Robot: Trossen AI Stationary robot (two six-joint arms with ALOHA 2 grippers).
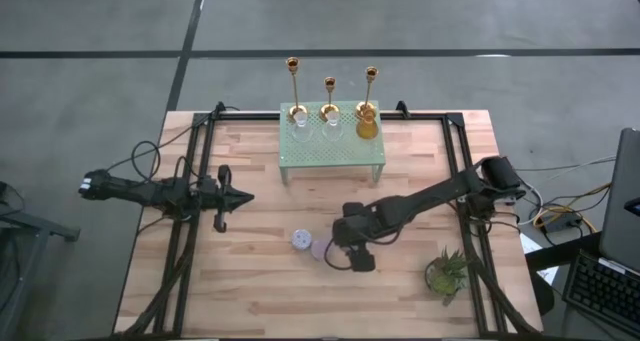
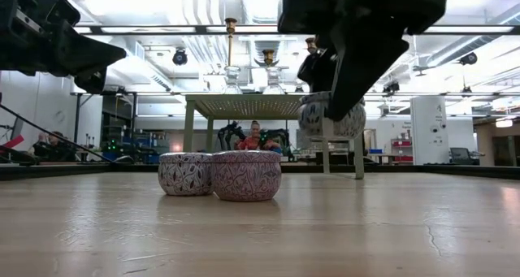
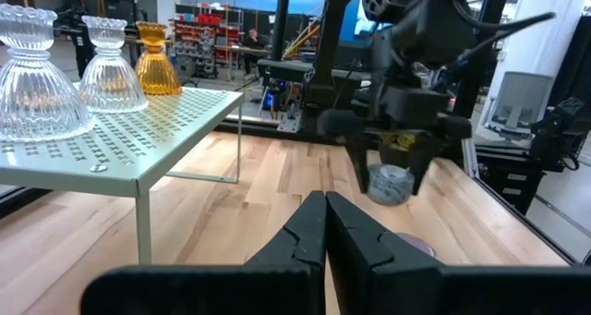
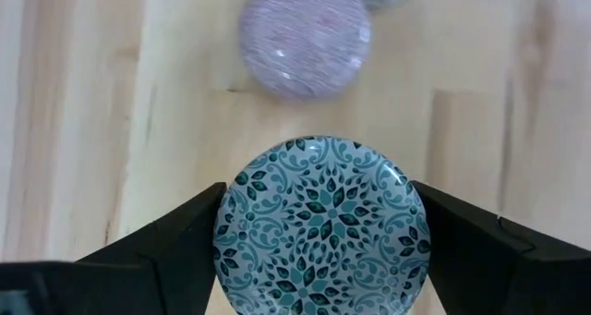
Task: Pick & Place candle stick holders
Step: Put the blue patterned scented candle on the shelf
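Gripping a teal-patterned round tin (image 4: 321,224), our right gripper (image 4: 323,236) is hovering beside two tins (image 2: 219,174) at frame centre. Our left gripper (image 3: 325,224) is resting closed. Gold candlesticks (image 1: 329,85) are standing top centre by the green shelf (image 1: 330,146).

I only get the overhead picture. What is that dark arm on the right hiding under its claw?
Observer: The right gripper is clamped on a round tin with a teal leaf-patterned lid.
Operator: Is it sitting on the wood?
Observer: No. The low view shows it hanging clear above the table.
Operator: And the arm on the left, is it carrying anything?
Observer: No. The left gripper has its fingers pressed together with nothing between them.
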